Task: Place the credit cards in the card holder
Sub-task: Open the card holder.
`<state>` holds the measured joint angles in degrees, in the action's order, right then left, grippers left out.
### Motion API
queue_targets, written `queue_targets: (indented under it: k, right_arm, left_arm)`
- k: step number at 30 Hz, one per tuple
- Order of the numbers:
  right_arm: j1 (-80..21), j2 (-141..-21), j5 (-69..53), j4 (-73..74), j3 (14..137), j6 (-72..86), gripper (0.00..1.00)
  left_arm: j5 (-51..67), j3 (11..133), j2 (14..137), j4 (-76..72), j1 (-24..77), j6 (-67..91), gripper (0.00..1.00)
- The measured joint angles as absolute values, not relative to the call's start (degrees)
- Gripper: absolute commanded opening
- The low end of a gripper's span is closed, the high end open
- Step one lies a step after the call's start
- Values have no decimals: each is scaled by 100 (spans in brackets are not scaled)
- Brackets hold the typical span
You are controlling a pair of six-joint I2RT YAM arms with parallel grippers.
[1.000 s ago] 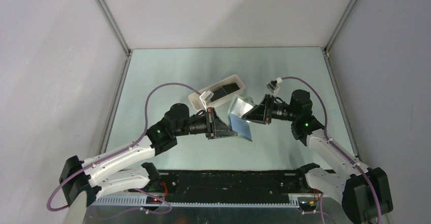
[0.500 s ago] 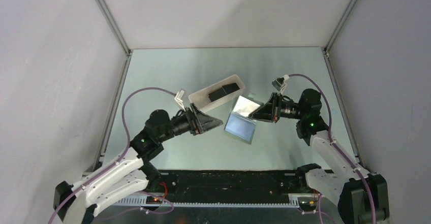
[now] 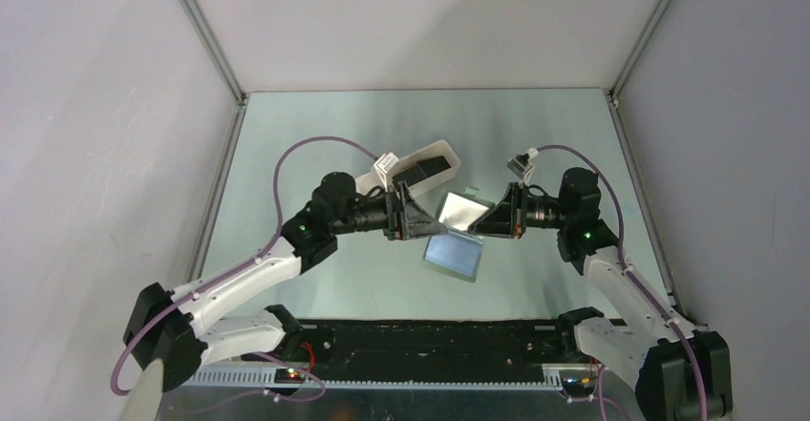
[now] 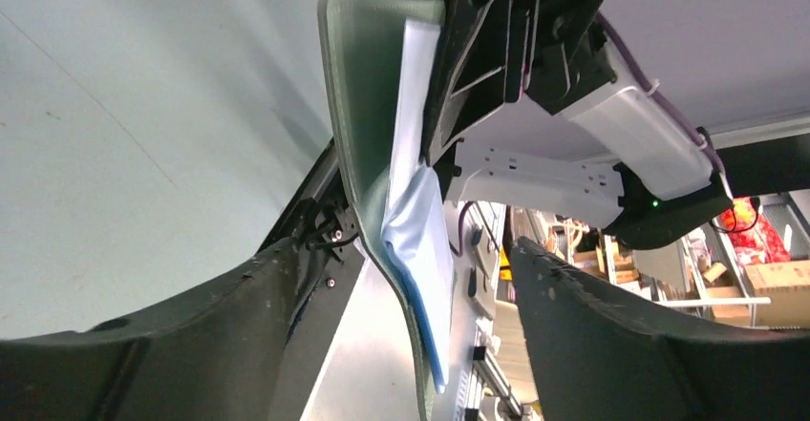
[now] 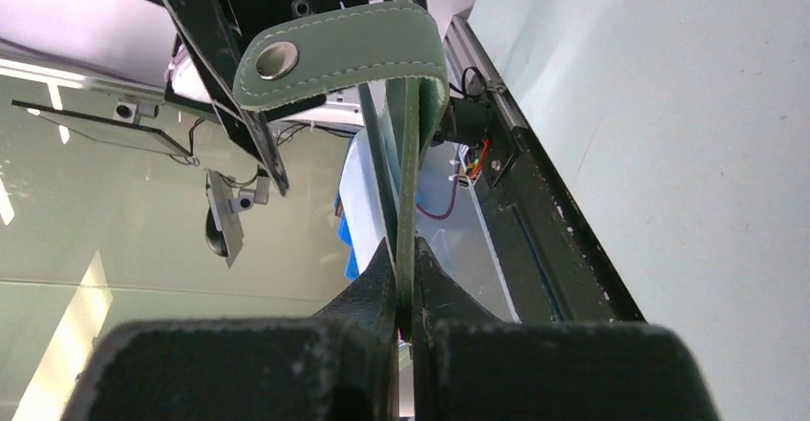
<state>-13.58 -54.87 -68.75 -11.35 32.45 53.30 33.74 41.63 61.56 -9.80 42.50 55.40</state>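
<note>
The card holder [image 3: 454, 252] is held above the desk [image 3: 315, 125] at the centre of the overhead view, folded open. It is judged light and limp, since one flap is clamped while the other sags. The right pincer [image 5: 405, 283] is closed tight on the upper flap's edge. The left pincer [image 3: 418, 219] is spread wide just beside the holder and grips nothing; contact cannot be told. The sagging flap's free edge is judged the best hold. The credit cards [image 3: 425, 168], thin, stiff and probably slick, lie in the white tray [image 3: 435, 145] just above.
</note>
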Motion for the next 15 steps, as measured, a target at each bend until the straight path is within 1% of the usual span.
queue_targets:
  k: [1, 2, 3, 4, 5, 6, 7, 9, 11, 12, 13, 14, 15]
  right_arm:
    - [-1350, -5487, -6840, -1094, 3249, 5330, 0]
    - [-1328, -5487, -6794, -1063, 3249, 5336, 0]
    - [-1317, -5485, -6772, -1052, 3249, 5347, 0]
    - [-1291, -5485, -6748, -1046, 3249, 5376, 0]
    - [-1256, -5485, -6716, -1039, 3249, 5415, 0]
    - [-1214, -5485, -6674, -1039, 3249, 5461, 0]
    - [-1186, -5485, -6643, -1039, 3249, 5509, 0]
    - [-1142, -5485, -6591, -1050, 3249, 5621, 0]
    - [-1127, -5487, -6582, -1066, 3249, 5734, 0]
    - [-1118, -5487, -6582, -1081, 3251, 5767, 1]
    - [-1094, -5492, -6580, -1079, 3251, 5798, 13]
    - [-1072, -5498, -6582, -1066, 3251, 5806, 22]
    - [-1050, -5505, -6582, -1035, 3251, 5824, 36]
  left_arm:
    - [3404, 4165, 6211, -976, 4285, 5540, 79]
    - [3437, 4165, 6278, -972, 4344, 5537, 73]
    - [3446, 4165, 6307, -972, 4370, 5540, 70]
    - [3459, 4165, 6333, -972, 4410, 5542, 64]
    - [3463, 4165, 6355, -976, 4462, 5533, 60]
    - [3468, 4165, 6366, -978, 4506, 5535, 48]
    - [3472, 4163, 6370, -982, 4556, 5535, 41]
    - [3472, 4163, 6379, -1026, 4652, 5559, 8]
    - [3483, 4163, 6412, -1173, 4757, 5546, 1]
    - [3483, 4163, 6425, -1225, 4783, 5588, 1]
    - [3481, 4163, 6442, -1297, 4810, 5594, 0]
    - [3479, 4163, 6455, -1356, 4825, 5590, 0]
    - [3476, 4163, 6471, -1411, 4845, 5586, 0]
